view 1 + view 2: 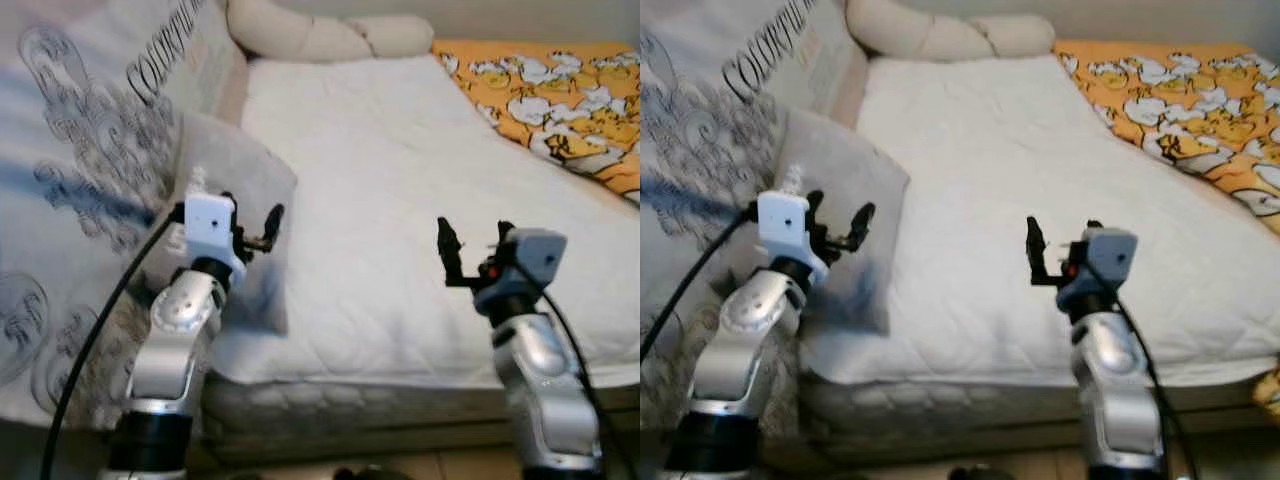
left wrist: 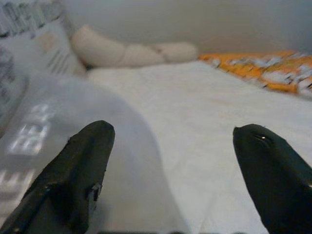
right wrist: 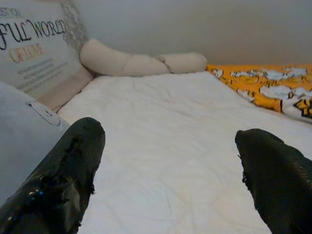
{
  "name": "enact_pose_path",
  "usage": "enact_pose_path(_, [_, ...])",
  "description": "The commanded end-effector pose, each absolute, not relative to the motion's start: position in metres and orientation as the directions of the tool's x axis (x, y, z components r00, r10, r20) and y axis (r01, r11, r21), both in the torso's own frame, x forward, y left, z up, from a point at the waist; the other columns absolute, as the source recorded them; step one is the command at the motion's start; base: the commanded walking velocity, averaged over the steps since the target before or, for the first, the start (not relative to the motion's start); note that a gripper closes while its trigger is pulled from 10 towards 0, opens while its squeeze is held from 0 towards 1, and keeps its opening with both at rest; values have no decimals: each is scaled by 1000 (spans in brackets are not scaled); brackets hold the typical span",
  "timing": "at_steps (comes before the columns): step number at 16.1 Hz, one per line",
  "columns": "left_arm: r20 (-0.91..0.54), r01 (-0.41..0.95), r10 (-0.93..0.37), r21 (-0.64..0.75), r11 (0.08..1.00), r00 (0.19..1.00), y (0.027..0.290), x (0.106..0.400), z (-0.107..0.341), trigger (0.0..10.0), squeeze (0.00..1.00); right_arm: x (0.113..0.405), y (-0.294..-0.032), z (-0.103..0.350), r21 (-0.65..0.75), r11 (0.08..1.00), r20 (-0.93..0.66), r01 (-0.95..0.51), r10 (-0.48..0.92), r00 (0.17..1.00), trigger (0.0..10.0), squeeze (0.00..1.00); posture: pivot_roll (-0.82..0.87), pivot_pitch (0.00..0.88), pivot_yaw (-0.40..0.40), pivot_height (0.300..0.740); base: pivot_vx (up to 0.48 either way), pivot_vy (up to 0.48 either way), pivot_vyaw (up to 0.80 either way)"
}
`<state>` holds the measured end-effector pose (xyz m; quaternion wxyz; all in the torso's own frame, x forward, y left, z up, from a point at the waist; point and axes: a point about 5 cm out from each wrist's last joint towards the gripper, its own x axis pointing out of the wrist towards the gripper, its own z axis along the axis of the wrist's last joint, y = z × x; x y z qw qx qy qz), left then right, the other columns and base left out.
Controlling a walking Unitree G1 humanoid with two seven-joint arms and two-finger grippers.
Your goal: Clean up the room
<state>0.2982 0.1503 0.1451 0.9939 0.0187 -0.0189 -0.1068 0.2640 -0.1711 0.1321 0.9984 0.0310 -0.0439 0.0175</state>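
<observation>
While both arms are raised over the near edge of the bed (image 1: 400,200), neither hand grips anything. The left hand (image 1: 252,226) is released, its fingers spread just in front of the grey pillow (image 1: 235,170), which leans at the bed's left edge against a large printed cushion (image 1: 90,130). The right hand (image 1: 470,250) is released too, hovering over bare white mattress, well apart from the pillow. A long cream bolster (image 1: 320,35) lies along the head of the bed, and an orange patterned blanket (image 1: 560,100) is bunched at the far right.

By my reading, tidying the bed is the step in hand, and the pillow looks the likely target. The next move calls for the left hand to go forward until the fingers straddle the pillow's edge, then clench on the soft fabric.
</observation>
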Motion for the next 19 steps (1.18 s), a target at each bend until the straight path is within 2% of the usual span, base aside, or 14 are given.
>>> enact_pose_path(1, [30, 190, -192, 51, 980, 981, 152, 298, 146, 10000, 894, 263, -173, 134, 16, 1000, 123, 1, -2, 992, 10000, 1000, -89, 0, 17, 740, 0, -480, 788])
enact_pose_path(6, [14, 175, -176, 56, 983, 984, 152, 299, 143, 10000, 894, 262, -179, 128, 15, 1000, 56, 26, -26, 998, 10000, 1000, -99, 0, 24, 740, 0, -480, 799])
enact_pose_path(8, [-1, 156, -157, 62, 986, 988, 155, 300, 139, 10000, 894, 263, -192, 121, 11, 992, 31, 123, -124, 992, 10000, 1000, -95, 0, 16, 740, 0, -480, 800])
enact_pose_path(9, [-4, 154, -154, 65, 986, 988, 156, 300, 138, 10000, 898, 262, -193, 119, 14, 992, 4, 129, -129, 992, 10000, 1000, -95, 0, 15, 740, 0, -480, 650])
enact_pose_path(11, [-16, 151, -150, 74, 986, 989, 158, 298, 133, 10000, 894, 259, -195, 109, 22, 988, -64, 150, -149, 987, 10000, 1000, -95, 0, 11, 740, 0, -480, 0])
enact_pose_path(15, [-34, 138, -135, 83, 987, 990, 162, 298, 127, 10000, 894, 256, -186, 104, 31, 990, -70, 137, -134, 988, 10000, 1000, -91, 0, 9, 740, 0, -480, 0])
enact_pose_path(19, [-35, 131, -129, 85, 988, 991, 163, 299, 126, 10000, 898, 257, -178, 110, 18, 991, 6, 133, -134, 991, 10000, 1000, -95, 0, 9, 740, 0, -480, 0])
